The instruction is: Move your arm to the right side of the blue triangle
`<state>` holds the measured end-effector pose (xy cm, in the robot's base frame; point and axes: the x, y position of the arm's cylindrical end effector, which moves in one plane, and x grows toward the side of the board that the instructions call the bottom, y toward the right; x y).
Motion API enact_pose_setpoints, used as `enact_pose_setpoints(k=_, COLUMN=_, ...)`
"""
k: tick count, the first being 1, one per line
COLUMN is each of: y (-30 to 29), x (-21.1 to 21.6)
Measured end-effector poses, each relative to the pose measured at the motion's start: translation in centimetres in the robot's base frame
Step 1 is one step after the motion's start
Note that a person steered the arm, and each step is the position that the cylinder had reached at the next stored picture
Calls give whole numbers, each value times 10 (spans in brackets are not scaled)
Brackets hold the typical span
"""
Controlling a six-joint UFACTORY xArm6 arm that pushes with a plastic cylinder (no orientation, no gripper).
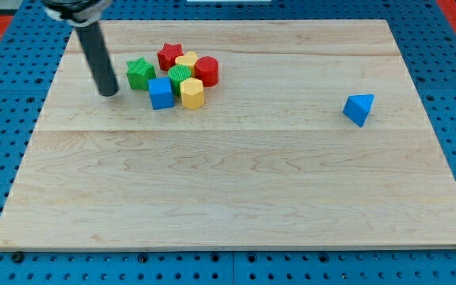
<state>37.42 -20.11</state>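
No jaws existed on this rod, so my tip (108, 93) was moving just left of the green star (140, 73) while the blue triangle (359, 108) sat alone far right on the desk (236, 182), and the approach had seemingly not begun, calling for a long sweep rightward past it.

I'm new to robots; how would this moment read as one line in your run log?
my tip: left of block cluster, beside green star | blue triangle: alone, far right | goal: not yet reached
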Motion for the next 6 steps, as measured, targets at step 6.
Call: enact_pose_setpoints(k=6, y=426, x=41)
